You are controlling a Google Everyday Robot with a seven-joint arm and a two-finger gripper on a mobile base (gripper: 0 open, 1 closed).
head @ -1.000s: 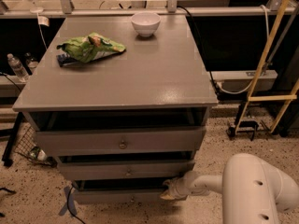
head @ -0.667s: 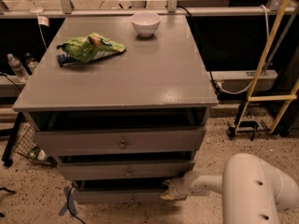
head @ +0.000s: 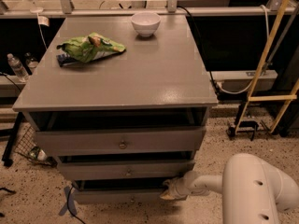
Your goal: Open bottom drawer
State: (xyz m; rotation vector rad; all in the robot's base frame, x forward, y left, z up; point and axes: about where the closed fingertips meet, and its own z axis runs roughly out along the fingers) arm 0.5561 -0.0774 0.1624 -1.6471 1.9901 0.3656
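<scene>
Nothing appears to have shifted over the last second: the pincer (head: 172, 190) sits at the same spot low on the cabinet's right front corner, and the drawers show the same gaps as before. It reaches in from the right on the white arm (head: 259, 190), which fills the lower right of the view. Its tip is against the right end of the bottom drawer (head: 117, 196), level with the dark slot above that drawer's front. The pincer is closed, but whether it grips the drawer's edge cannot be told from this angle. The bottom drawer is the lowest of the three, under the middle drawer (head: 126, 170) and the taller top drawer (head: 121, 141), close to the speckled floor. Its front seems to stand a little proud of the cabinet, so the opening looks begun but far from done. The front's long axis runs left to right, so nearly all of it lies left of the pincer, its centre included. The pull has to come straight out toward the camera, square to that axis. Pulling from one end rather than the centre may skew the drawer and jam it. On the worktop (head: 140, 78), a white bowl (head: 145, 22) and a green bag (head: 88, 47) lie well apart from the action.
</scene>
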